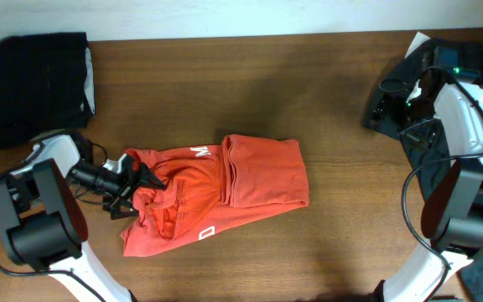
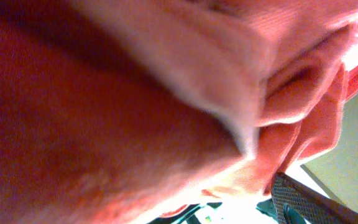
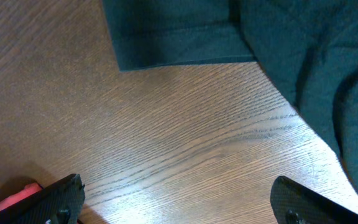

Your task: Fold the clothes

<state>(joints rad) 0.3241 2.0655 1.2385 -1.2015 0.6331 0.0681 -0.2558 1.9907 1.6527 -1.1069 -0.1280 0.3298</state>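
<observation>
The red-orange T-shirt lies crumpled and partly folded in the middle of the table, with white letters showing at its top and bottom edges. My left gripper is at the shirt's bunched left end, its fingers buried in the cloth. The left wrist view is filled with red-orange cloth pressed against the camera, with one finger pad visible at the lower right. My right gripper is open and empty over bare wood at the table's far right edge, well apart from the shirt.
A folded black garment lies at the back left corner. A dark green cloth lies just ahead of my right gripper. The wooden table stretches between them.
</observation>
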